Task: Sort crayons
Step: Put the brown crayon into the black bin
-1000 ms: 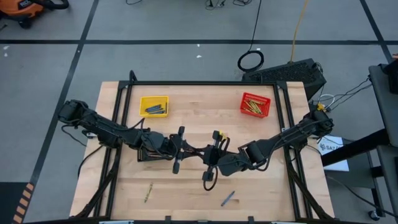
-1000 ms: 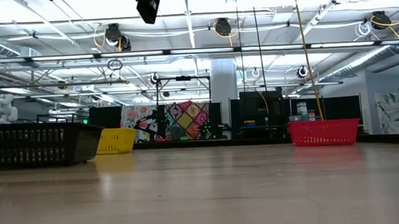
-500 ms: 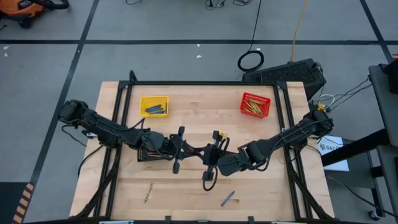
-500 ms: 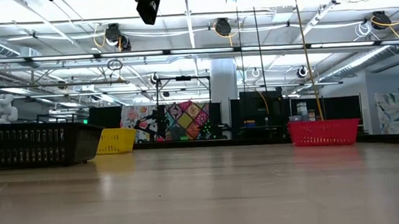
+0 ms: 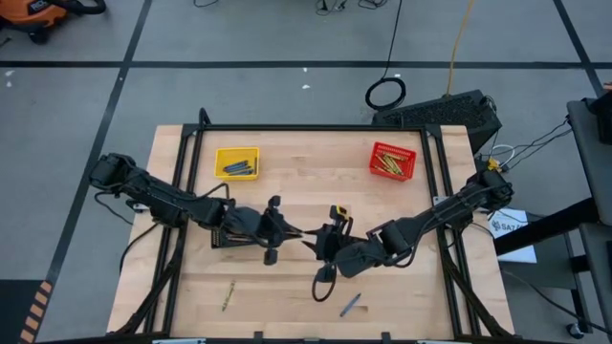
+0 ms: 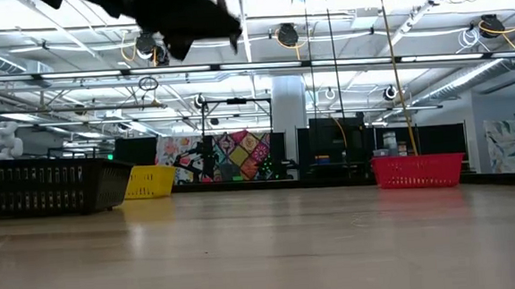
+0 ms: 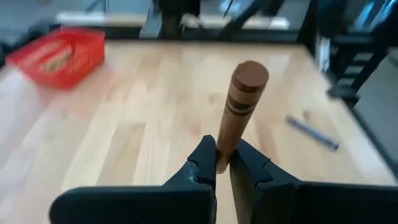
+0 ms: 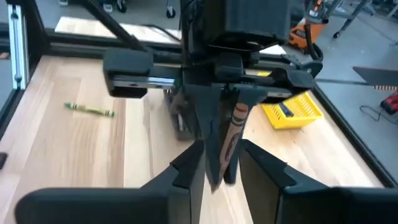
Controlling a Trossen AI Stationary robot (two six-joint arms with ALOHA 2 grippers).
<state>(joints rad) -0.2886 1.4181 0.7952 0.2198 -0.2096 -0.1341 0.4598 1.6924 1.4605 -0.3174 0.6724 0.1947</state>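
Crayon point(image 7: 241, 102): brown stick with a flat round end and dark rings on its wrapper; its lower end sits between the left gripper point(image 7: 224, 163) fingers, which are clenched on it, and the rest stands up past the fingertips, a little tilted.
Same crayon from the other arm: in the right wrist view it point(image 8: 234, 134) hangs between the two fingers of the right gripper point(image 8: 221, 163), which stand apart on each side of it and do not press it.
Meeting place: both grippers are tip to tip above the middle of the table point(image 5: 287, 287), left point(image 5: 283, 232) and right point(image 5: 317, 243).
In the way: the left arm's wrist and fingers stand just beyond the right fingers and hide most of the table behind them.
Black basket point(image 6: 49, 186): behind the left gripper, partly under the left arm.
Yellow basket point(image 5: 236, 162): well beyond the left fingers, with blue crayons point(image 5: 239, 168) lying in it.
Red basket point(image 5: 392, 161): well beyond the right fingers, with yellow-green crayons point(image 5: 388, 166) in it.
Loose green crayon point(image 5: 229, 295): flat on the table, well apart from both grippers, near the front edge.
Loose blue crayon point(image 5: 350, 305): flat on the table near the front edge, below the right gripper.
Writing: the printing on the crayon wrapper is too small to read.
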